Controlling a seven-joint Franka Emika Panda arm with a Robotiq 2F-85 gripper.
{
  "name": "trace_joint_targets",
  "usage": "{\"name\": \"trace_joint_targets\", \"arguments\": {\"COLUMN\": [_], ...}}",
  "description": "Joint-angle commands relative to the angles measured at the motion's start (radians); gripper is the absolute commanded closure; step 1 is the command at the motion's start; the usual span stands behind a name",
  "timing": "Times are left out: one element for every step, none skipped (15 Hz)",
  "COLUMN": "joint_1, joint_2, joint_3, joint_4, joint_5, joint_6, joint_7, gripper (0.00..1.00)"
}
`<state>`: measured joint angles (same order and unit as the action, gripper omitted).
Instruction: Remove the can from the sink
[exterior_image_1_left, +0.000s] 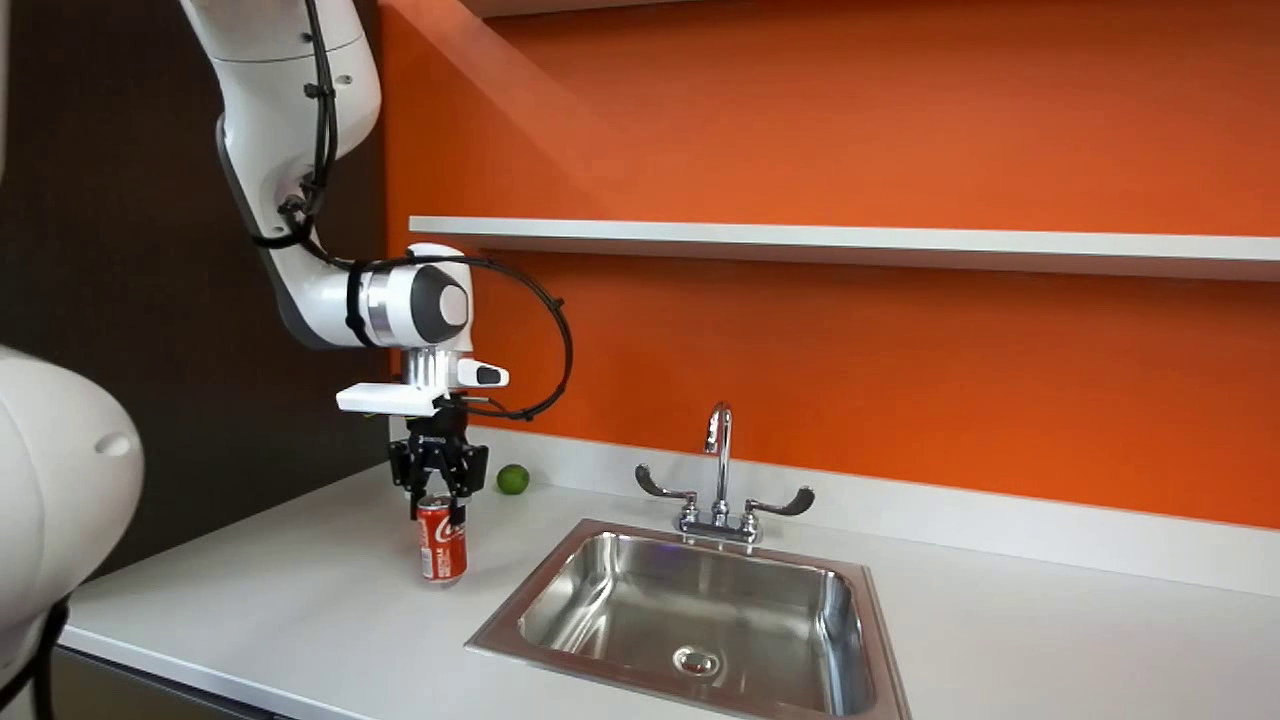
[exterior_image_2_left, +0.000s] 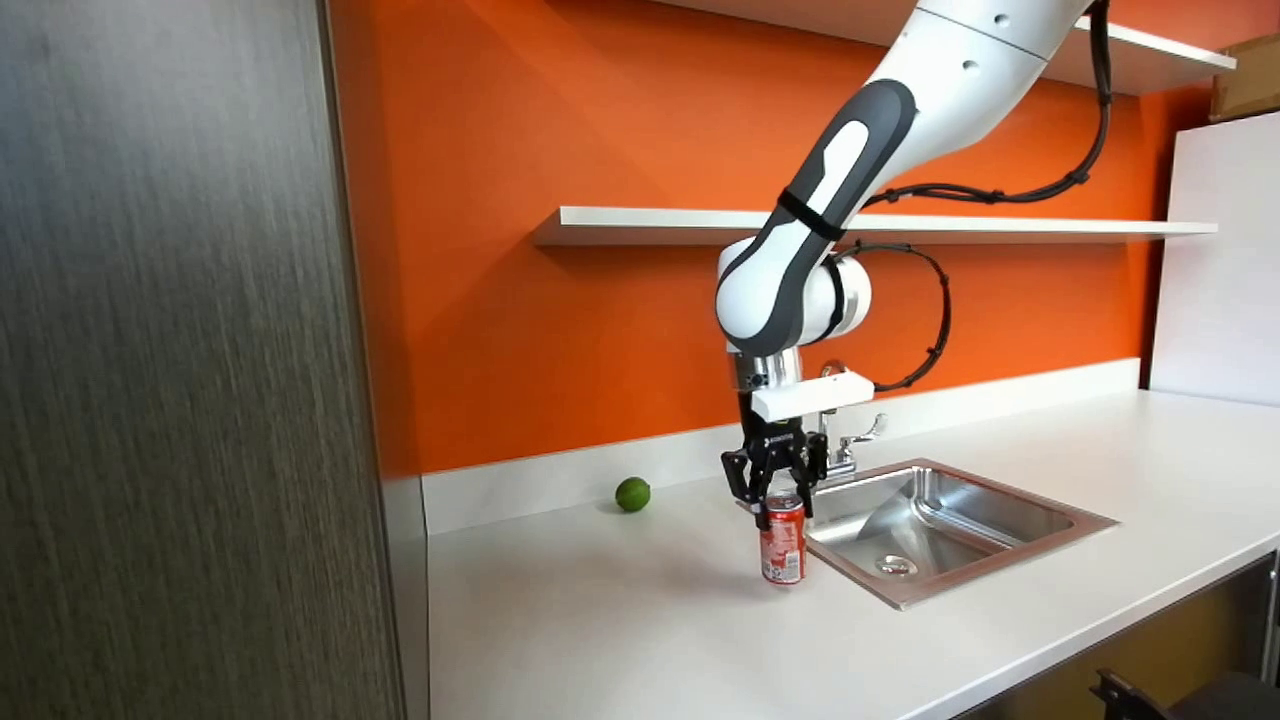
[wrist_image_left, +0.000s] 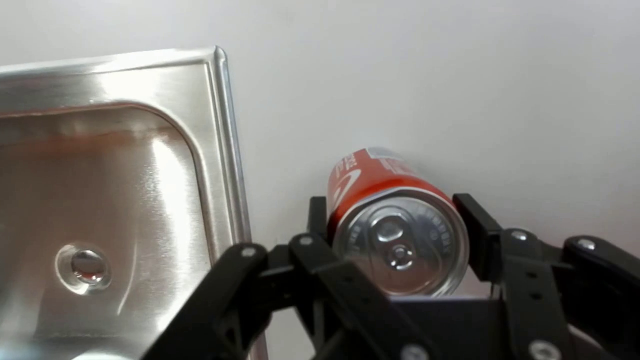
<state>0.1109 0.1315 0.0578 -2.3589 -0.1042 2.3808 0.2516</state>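
The red can (exterior_image_1_left: 443, 552) stands upright on or just above the white countertop, beside the sink (exterior_image_1_left: 540, 585) and outside its basin. The can also shows in an exterior view (exterior_image_2_left: 783, 552) and in the wrist view (wrist_image_left: 372, 172), silvery top towards the camera. My gripper (exterior_image_1_left: 436, 512) points down over the can, its fingers against both sides near the top. The gripper in the wrist view (wrist_image_left: 392, 220) is shut on the can. I cannot tell whether the can's base touches the counter. The basin's centre drain (exterior_image_1_left: 696, 661) is visible.
A small green ball (exterior_image_1_left: 513, 479) lies near the back wall; it also shows in an exterior view (exterior_image_2_left: 632, 494). The chrome faucet (exterior_image_1_left: 720, 460) with two levers stands behind the sink. A white shelf (exterior_image_1_left: 850, 240) runs along the orange wall. A dark panel (exterior_image_2_left: 180, 360) borders the counter's end.
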Motion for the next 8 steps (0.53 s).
{"name": "trace_joint_targets", "arguments": {"joint_1": [0.005, 0.007, 0.008, 0.008, 0.009, 0.009, 0.009, 0.009], "joint_2": [0.02, 0.025, 0.029, 0.032, 0.035, 0.037, 0.038, 0.039], "joint_3": [0.009, 0.009, 0.008, 0.008, 0.008, 0.007, 0.007, 0.006], "joint_4": [0.017, 0.018, 0.018, 0.018, 0.018, 0.018, 0.017, 0.016], "joint_5": [0.018, 0.019, 0.02, 0.021, 0.021, 0.022, 0.021, 0.022], "joint_6": [0.015, 0.018, 0.019, 0.019, 0.021, 0.021, 0.022, 0.022], "joint_7": [0.005, 0.004, 0.003, 0.004, 0.004, 0.004, 0.005, 0.006], "gripper": [0.62, 0.62, 0.62, 0.62, 0.62, 0.62, 0.12, 0.1]}}
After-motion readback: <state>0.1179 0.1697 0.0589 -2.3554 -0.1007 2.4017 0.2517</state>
